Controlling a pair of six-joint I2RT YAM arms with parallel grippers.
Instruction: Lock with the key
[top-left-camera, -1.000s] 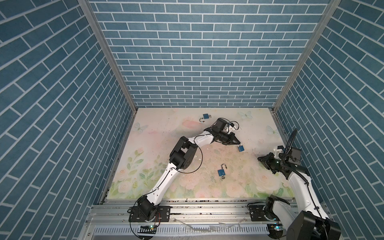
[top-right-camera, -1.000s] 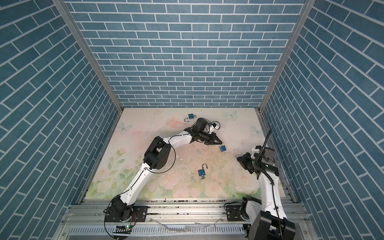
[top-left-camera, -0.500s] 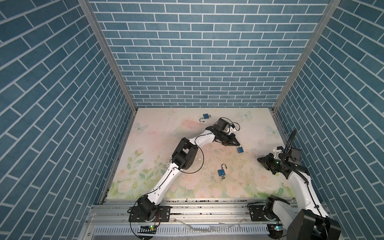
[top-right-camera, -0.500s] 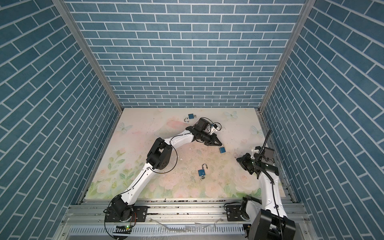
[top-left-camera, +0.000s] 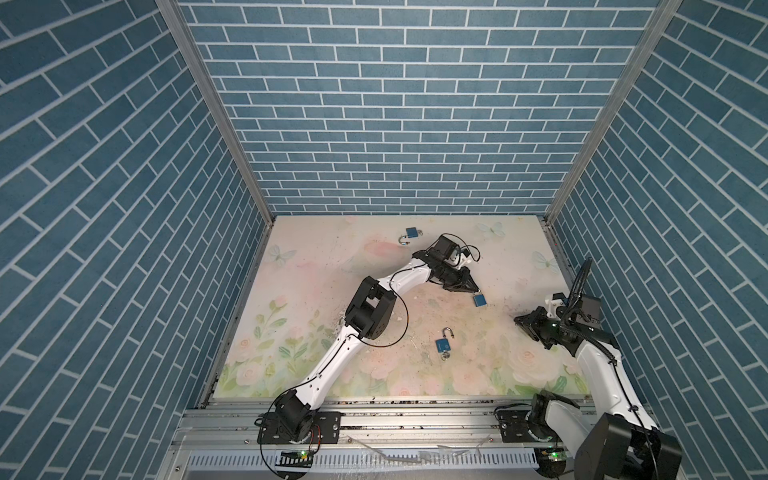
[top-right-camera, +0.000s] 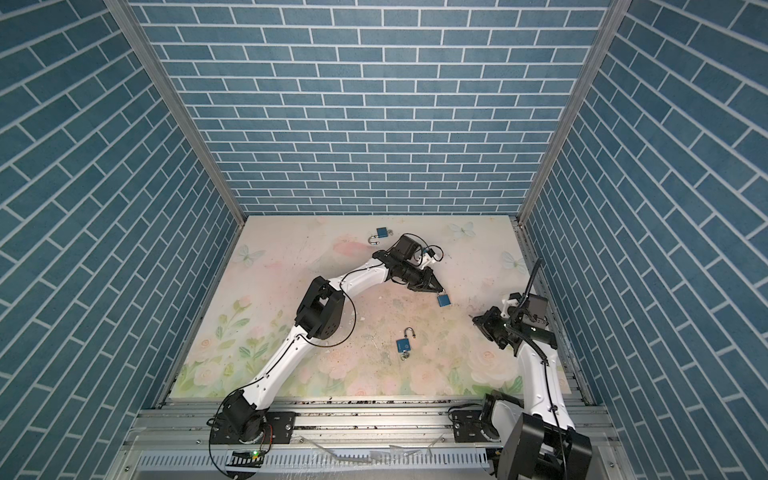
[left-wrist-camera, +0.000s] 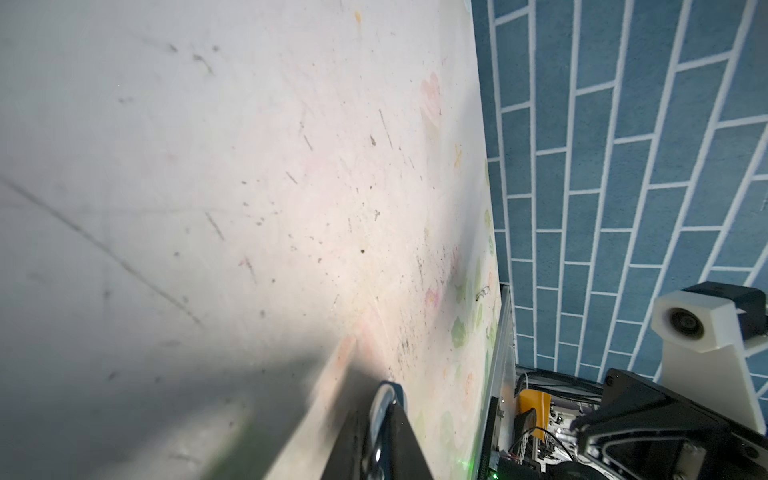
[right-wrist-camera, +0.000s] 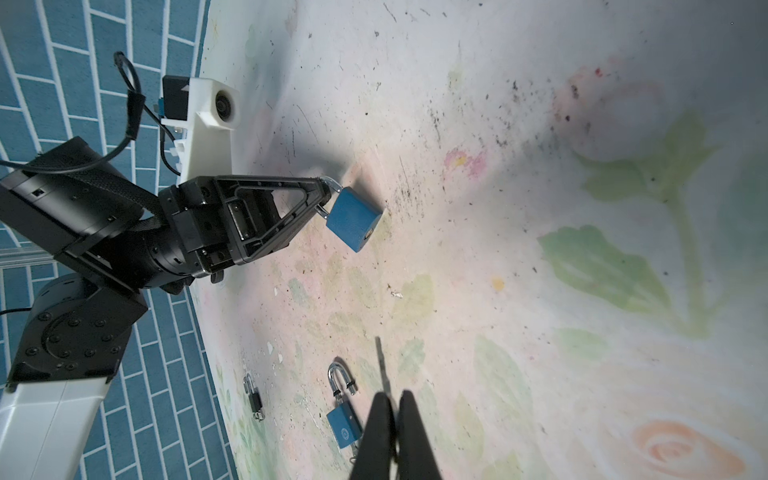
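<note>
Both top views are bright and evenly lit; the floral mat (top-left-camera: 332, 257) looks pale, with faint, soft shadows. In the left wrist view a wide grey shadow covers the lower left. In the right wrist view the brick wall (right-wrist-camera: 62, 62) curves at the left edge, a soft shadow lies beside the padlock (right-wrist-camera: 353, 218), and the right gripper (right-wrist-camera: 392, 397) at the bottom is blurred.

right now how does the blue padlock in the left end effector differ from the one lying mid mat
The held blue metal padlock is pinched by its shackle in the left end effector; the loose blue metal padlock lies flat, untouched. The held one's keyhole is empty; the loose one carries a key. Both have silver shackles.
</note>
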